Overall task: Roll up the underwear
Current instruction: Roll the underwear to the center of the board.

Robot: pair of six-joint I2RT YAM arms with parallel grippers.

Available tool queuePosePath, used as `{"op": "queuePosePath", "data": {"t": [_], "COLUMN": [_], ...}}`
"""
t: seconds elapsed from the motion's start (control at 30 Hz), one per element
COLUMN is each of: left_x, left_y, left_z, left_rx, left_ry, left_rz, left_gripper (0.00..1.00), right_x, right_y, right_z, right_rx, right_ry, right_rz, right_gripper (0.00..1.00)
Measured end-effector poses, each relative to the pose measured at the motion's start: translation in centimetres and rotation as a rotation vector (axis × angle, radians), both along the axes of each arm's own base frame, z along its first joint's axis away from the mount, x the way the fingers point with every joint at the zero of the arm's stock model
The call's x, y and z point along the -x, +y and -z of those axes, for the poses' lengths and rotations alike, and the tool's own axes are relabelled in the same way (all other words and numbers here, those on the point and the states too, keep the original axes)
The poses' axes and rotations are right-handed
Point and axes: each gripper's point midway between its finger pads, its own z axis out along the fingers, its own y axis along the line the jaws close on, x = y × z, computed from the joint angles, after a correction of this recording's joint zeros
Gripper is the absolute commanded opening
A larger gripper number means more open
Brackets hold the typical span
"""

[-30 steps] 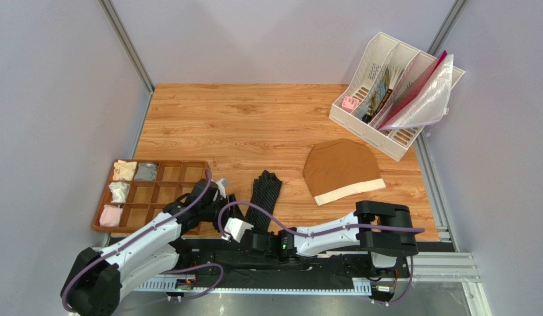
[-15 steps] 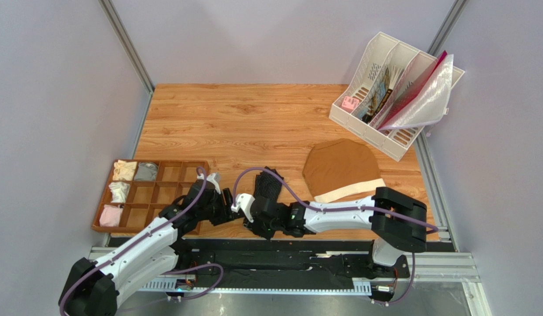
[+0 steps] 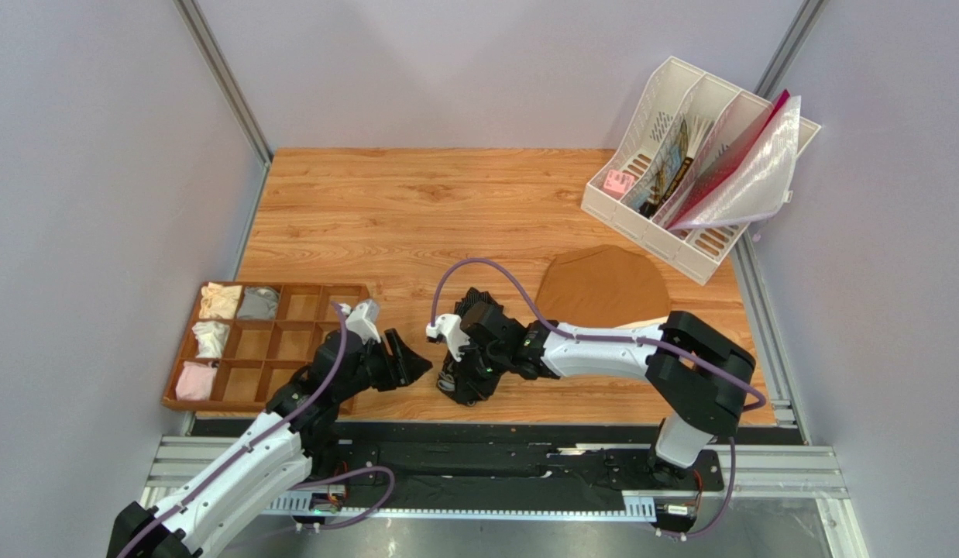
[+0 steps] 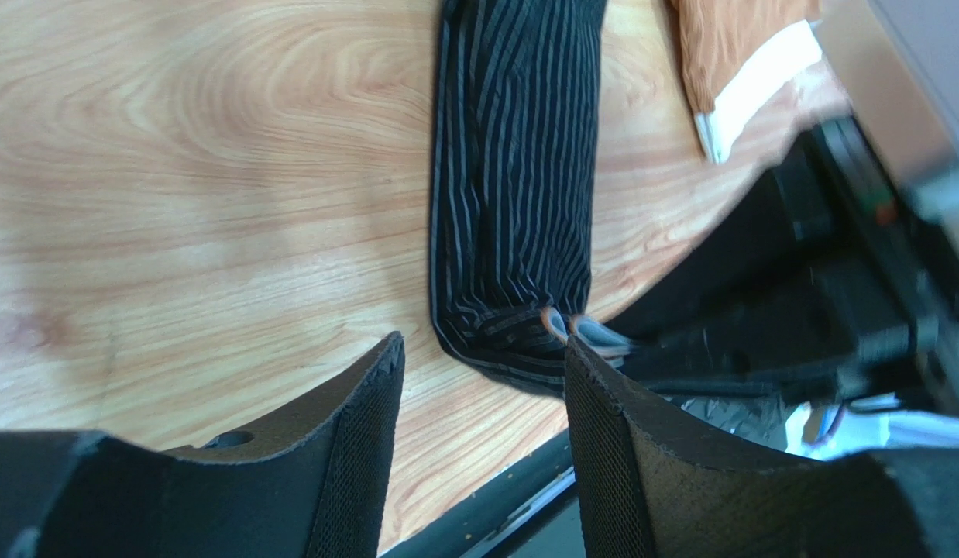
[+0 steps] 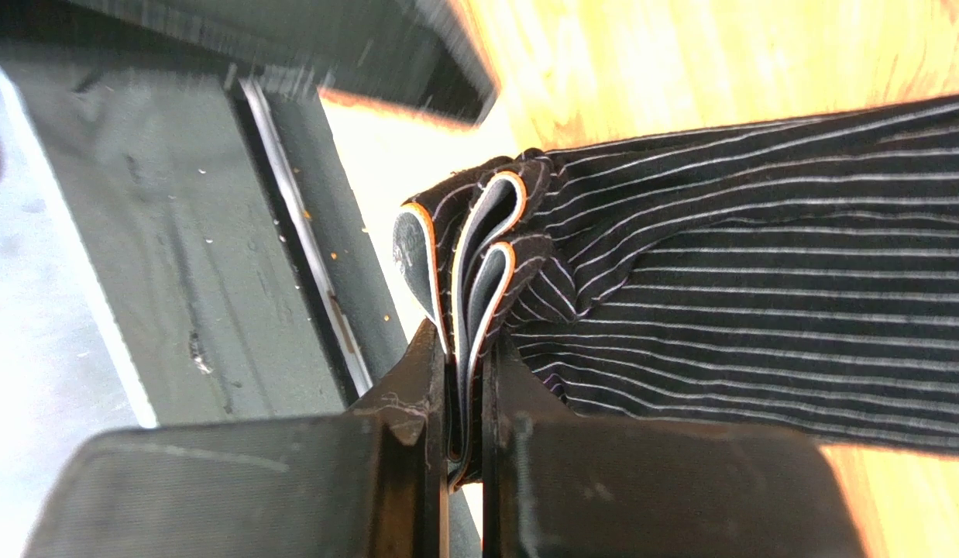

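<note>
My right claw (image 5: pixel 455 355) is clenched on the near end of the underwear (image 5: pixel 740 267), pinching several bunched layers of its pale-edged band flat between my jaws. The underwear (image 4: pixel 513 174) is black with fine pale stripes, folded into a long narrow strip. It lies on the wooden table (image 3: pixel 391 209) close to the near edge and runs away from me toward the far side. In the top view my right arm covers nearly all of it, with the right claw (image 3: pixel 459 374) low over the boards beside the front rail. My left claw (image 4: pixel 482 349) is released and holds nothing; its two dark fingers (image 4: pixel 356 430) are spread just short of that same near end, and I cannot tell whether they touch the cloth. From above, the left claw (image 3: pixel 409 366) sits just left of the right one. The brown briefs (image 3: pixel 601 291) lie to the right of the underwear, apart from it, and a compartment tray (image 3: pixel 286 305) sits at the left edge.
</note>
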Motion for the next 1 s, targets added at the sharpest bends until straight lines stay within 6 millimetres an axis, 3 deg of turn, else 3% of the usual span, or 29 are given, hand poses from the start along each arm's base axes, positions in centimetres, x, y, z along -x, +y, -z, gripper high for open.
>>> {"op": "queuePosePath", "data": {"t": [0.63,0.9,1.0], "left_x": [-1.0,-0.9,-1.4], "left_y": [-2.2,-2.2,-2.6], "left_z": [0.2,3.5,3.6], "left_rx": [-0.024,-0.096,-0.105], "left_ry": [-0.128,-0.043,-0.045], "left_rz": [0.176,0.203,0.212], "left_gripper": [0.58,0.58,0.58], "right_x": [-3.4,-3.9,-4.1], "right_y": [-0.5,-0.7,-0.9], "right_z": [0.8,1.0,1.0], "right_rx": [-0.069,-0.096,-0.102], "right_ry": [0.267,0.334,0.35], "right_rz": [0.009,0.004,0.008], "right_gripper": [0.0,0.0,0.0]}}
